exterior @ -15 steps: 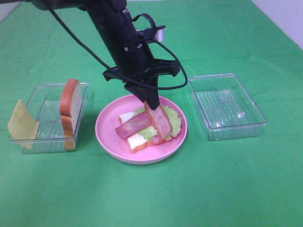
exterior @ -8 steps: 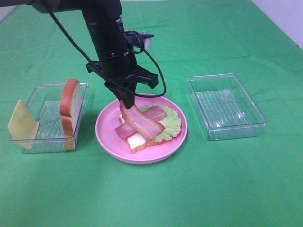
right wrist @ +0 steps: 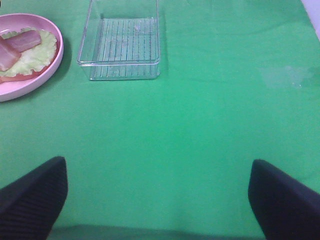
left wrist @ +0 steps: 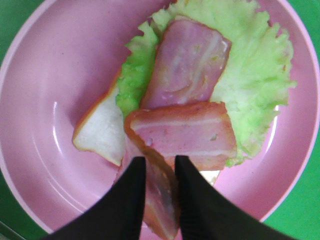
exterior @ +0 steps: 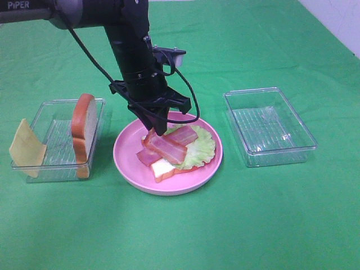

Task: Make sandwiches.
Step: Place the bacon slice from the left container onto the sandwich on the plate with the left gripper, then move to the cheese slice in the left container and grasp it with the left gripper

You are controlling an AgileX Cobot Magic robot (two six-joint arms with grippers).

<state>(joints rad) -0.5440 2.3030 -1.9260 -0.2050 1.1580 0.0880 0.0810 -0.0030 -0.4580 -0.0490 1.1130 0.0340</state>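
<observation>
The sandwich stack lies on the pink plate (exterior: 126, 157): a white bread slice (exterior: 163, 167) at the bottom, ruffled lettuce (exterior: 203, 149), and two bacon strips crossed on top (exterior: 169, 147) (exterior: 184, 134). My left gripper (exterior: 156, 128) hangs just over the stack's far-left edge. In the left wrist view its jaws (left wrist: 159, 162) stand slightly parted, and the end of the upper bacon strip (left wrist: 185, 135) lies between them. A second bread slice (exterior: 83, 126) stands on edge in the left tray. A yellow cheese square (exterior: 25, 147) leans inside that tray. My right gripper (right wrist: 157, 200) is open over bare cloth.
A clear tray (exterior: 42, 107) sits left of the plate. Another clear tray (exterior: 270, 126) sits to the right and holds nothing. The left arm's black cable loops over the plate's far rim. Green cloth covers the whole table.
The left gripper swung the bacon strip leftward and lowered it. The strip now lies flat across the first strip, and the jaws have parted a little. The right arm has not moved.
</observation>
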